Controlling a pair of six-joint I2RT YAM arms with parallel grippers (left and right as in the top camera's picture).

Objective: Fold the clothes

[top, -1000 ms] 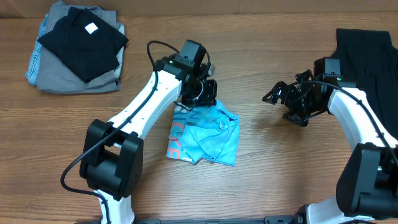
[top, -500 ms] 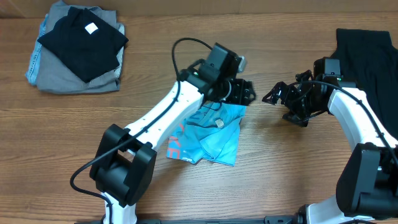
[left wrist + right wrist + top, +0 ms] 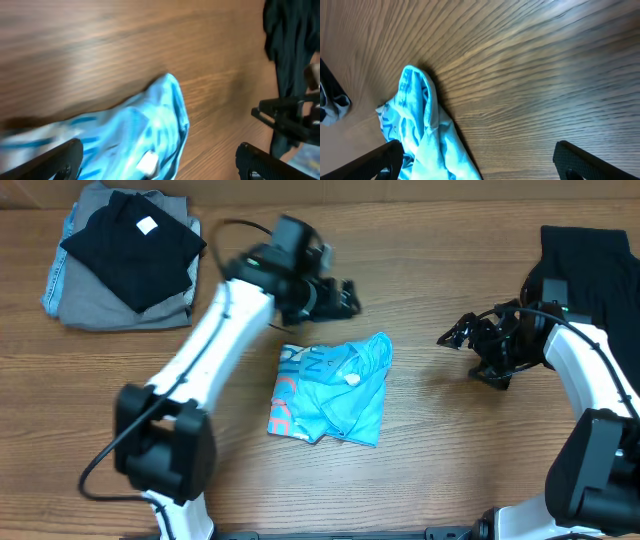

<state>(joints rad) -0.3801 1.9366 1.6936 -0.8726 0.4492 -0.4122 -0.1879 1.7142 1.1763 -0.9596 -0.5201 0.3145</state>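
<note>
The clothes are one light blue T-shirt [image 3: 332,393], lying crumpled mid-table with white and coral letters showing at its left edge. My left gripper [image 3: 342,296] hovers behind the shirt, open and empty, clear of the cloth. In the left wrist view the shirt [image 3: 135,132] lies blurred below my wide-spread left gripper [image 3: 160,165]. My right gripper [image 3: 458,336] stands open to the right of the shirt, apart from it. The right wrist view has the shirt's edge [image 3: 422,130] at lower left, with bare wood between the spread jaws of my right gripper [image 3: 480,167].
A stack of folded grey, denim and black garments [image 3: 120,255] sits at the back left. A dark garment [image 3: 590,265] lies at the back right, behind the right arm; it also shows in the left wrist view [image 3: 285,45].
My left gripper opened, let go of the shirt and swung up and back to the left. The released shirt corner settled on the right side. The right gripper drew slightly to the right.
</note>
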